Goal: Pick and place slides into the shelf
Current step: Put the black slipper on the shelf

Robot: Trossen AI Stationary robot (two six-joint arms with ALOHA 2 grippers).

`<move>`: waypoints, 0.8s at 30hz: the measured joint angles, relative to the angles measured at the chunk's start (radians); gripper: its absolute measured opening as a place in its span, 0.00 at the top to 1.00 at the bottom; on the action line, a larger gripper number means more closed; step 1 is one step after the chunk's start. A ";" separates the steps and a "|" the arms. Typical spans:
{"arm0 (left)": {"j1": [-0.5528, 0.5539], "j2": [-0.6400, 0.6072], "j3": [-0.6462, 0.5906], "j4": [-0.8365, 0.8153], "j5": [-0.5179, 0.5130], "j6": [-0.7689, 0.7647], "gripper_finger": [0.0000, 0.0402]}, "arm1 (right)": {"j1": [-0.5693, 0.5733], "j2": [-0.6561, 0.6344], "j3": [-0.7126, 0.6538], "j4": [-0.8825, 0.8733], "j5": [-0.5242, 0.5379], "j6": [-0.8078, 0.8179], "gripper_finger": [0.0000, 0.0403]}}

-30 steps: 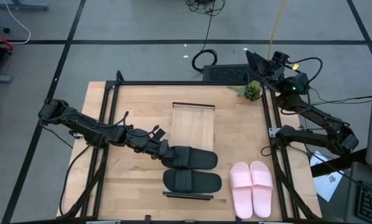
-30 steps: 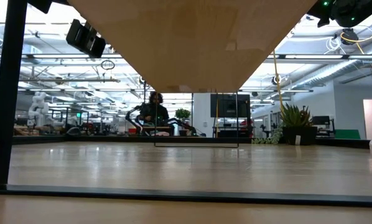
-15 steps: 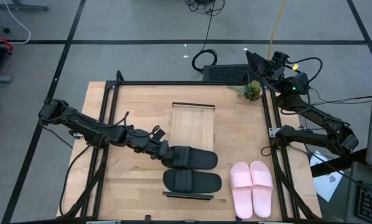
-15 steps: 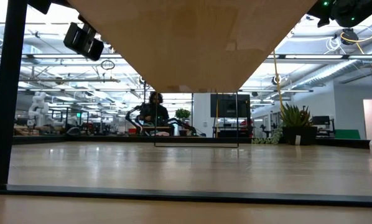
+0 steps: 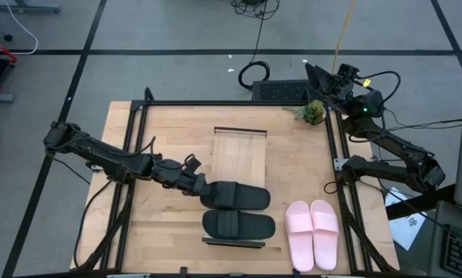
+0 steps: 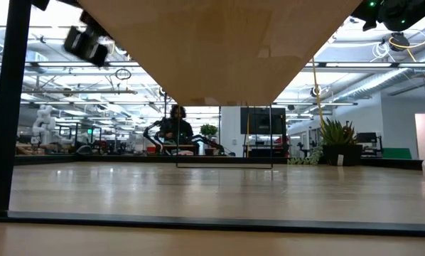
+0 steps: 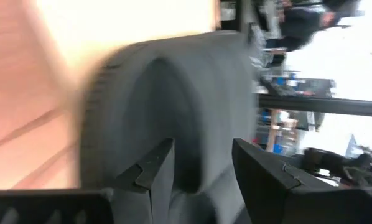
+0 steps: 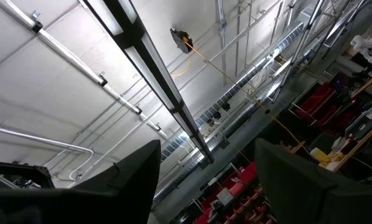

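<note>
- Two black slides sit low in the middle of the high view, on the shelf (image 5: 239, 158), a long pale wood board.
- The upper black slide (image 5: 236, 196) lies sideways across the board.
- The lower black slide (image 5: 239, 225) lies sideways too, just below the first one and very close to it, near the board's bottom end.
- The top part of the shelf is bare wood, with a thin black frame at its upper end.
- The left gripper (image 5: 201, 192) is at the left end of the upper black slide.
- In the left wrist view its two dark fingers (image 7: 152, 172) sit on each side of the slide's edge, with the black slide (image 7: 173, 106) filling the space in front. They are part open, not closed on it.
- The left arm reaches in from the left side of the table (image 5: 169, 123).
- Two pink slides (image 5: 312, 232) lie side by side at the lower right of the high view, on the table and off the shelf, touching each other.
- The right gripper (image 5: 317, 77) is far off at the upper right, past the table's corner, and its fingers (image 8: 127, 174) stand wide apart with nothing between them.
- A small green plant (image 5: 314, 113) sits at the table's upper right corner.
- In the low view a person (image 6: 176, 124) sits far back in the room.
</note>
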 joint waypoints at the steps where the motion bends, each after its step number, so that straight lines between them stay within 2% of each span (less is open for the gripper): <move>1: -0.002 -0.010 -0.002 -0.019 -0.003 -0.001 0.60 | 0.000 0.000 0.000 0.000 0.000 0.000 0.39; 15: -0.006 -0.118 0.000 -0.180 -0.040 -0.009 0.60 | 0.000 0.000 0.000 0.000 0.001 0.013 0.39; 24: -0.007 -0.204 0.000 -0.360 -0.042 -0.033 0.60 | 0.000 0.000 0.000 0.000 0.001 0.006 0.39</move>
